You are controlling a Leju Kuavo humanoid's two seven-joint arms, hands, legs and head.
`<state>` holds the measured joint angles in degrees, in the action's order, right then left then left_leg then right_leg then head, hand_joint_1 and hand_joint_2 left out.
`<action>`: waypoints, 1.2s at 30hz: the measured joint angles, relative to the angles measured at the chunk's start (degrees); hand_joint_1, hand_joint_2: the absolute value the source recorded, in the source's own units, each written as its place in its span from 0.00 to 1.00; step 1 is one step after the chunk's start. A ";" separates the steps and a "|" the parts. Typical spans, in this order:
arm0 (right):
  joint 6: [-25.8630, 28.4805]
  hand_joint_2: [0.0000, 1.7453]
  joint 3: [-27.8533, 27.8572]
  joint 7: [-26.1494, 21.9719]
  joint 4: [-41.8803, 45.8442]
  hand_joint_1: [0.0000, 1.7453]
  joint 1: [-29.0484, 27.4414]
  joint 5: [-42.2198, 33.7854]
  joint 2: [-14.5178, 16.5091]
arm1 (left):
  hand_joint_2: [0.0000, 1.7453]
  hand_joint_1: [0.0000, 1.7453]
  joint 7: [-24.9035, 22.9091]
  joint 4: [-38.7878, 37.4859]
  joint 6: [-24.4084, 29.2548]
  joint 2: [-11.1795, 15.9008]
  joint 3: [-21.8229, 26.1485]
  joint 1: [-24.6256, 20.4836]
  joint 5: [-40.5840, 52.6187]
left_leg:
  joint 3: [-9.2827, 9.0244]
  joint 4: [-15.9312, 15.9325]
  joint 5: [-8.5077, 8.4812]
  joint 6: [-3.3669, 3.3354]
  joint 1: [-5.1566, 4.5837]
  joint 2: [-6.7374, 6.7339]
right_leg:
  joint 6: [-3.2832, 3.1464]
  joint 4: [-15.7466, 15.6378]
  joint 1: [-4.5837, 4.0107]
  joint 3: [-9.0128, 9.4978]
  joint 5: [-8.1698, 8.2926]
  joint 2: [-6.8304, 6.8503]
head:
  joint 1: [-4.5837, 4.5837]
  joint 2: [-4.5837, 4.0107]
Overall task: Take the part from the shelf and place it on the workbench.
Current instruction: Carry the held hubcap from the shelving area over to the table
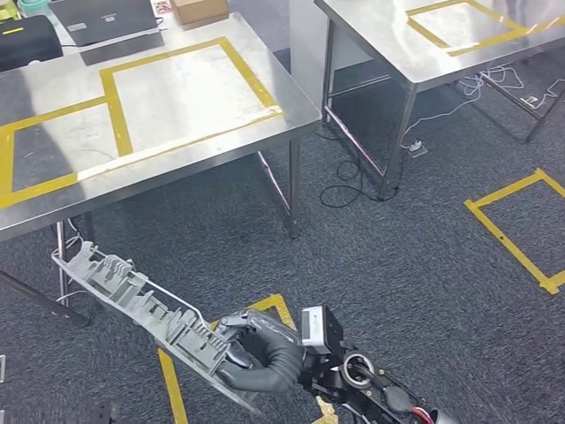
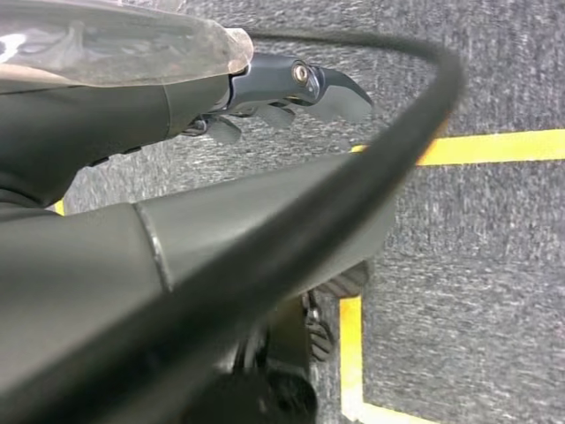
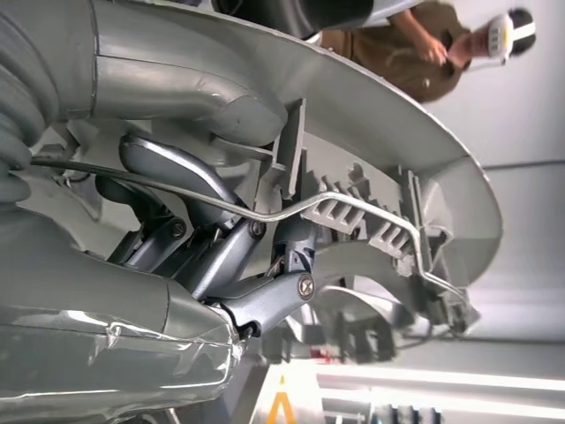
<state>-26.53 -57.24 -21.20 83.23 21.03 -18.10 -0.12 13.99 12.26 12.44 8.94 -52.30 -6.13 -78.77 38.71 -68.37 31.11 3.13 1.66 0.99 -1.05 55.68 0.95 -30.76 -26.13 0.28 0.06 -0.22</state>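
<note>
A: Grey plastic, long and ribbed — that is the part [image 1: 143, 305] the right hand [image 1: 256, 353] is carrying, isn't it?

B: Yes. The fingers and thick thumb are clamping around one end of it, so the rest is sticking out to the robot's left, low over the carpet [image 1: 400, 291] and tilting slightly upward toward the far tip. In my judgement it is being held by the end because that leaves the free length ready to go down first.

A: Where is it relative to the surface [image 1: 153, 115]?

B: Below and in front of the near edge, not touching it. The far tip is sitting close to the leg at that edge. The steel top with its yellow tape rectangle [image 1: 190, 93] is looking like the intended spot, though that is a guess.

A: How is the part looking close up?

B: In the right wrist view it [image 3: 373, 177] is showing as a curved shell with rows of small fins and clips inside, and a thin bent metal wire [image 3: 346, 205] is running along it. It seems light but awkward, likely to swing.

A: And the left hand [image 2: 280, 88]?

B: It is hanging over the carpet holding nothing, its dark fingers lying loosely apart.
</note>
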 joint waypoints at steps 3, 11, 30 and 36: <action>0.00 1.00 -0.01 -0.01 -0.02 1.00 -0.01 0.00 -0.01 | 0.00 0.00 0.00 -0.01 0.00 -0.01 0.00 0.25 0.00 | 1.43 -1.92 -1.10 -0.21 -0.08 -0.40 | -0.26 0.00 -0.41 0.19 -0.22 1.54 | -0.84 0.00; -0.19 1.00 -0.02 -0.11 -0.01 1.00 0.11 0.02 -0.01 | 0.00 0.00 0.00 0.00 -0.09 0.08 0.00 0.20 0.19 | -5.90 13.76 -7.18 -2.72 -1.19 -2.31 | 1.53 0.36 -0.89 0.98 -1.67 3.75 | -1.48 0.00; 0.34 1.00 0.08 -0.49 -0.06 1.00 0.02 -0.44 -0.42 | 0.00 0.00 -0.11 0.00 0.09 -0.25 -0.02 0.10 0.52 | -0.73 3.23 -1.79 -0.44 -0.69 0.02 | -0.19 -1.68 -0.13 1.33 0.45 -0.65 | -0.33 0.00; 0.33 1.00 0.18 -0.85 -0.21 1.00 -0.05 -2.20 -0.42 | 0.00 0.00 -0.13 0.00 0.28 -0.13 -0.02 0.28 0.33 | -2.69 8.59 -7.00 0.88 0.40 -1.08 | 0.74 -1.37 0.21 1.83 -0.52 1.05 | -1.66 0.00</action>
<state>-26.20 -57.06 -22.05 83.01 20.98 -20.30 -0.54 13.86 12.26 12.72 8.81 -52.33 -5.85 -78.44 36.02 -59.78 24.12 4.01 2.07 -0.09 -0.31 54.31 1.15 -28.92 -26.65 1.33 -1.60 -0.22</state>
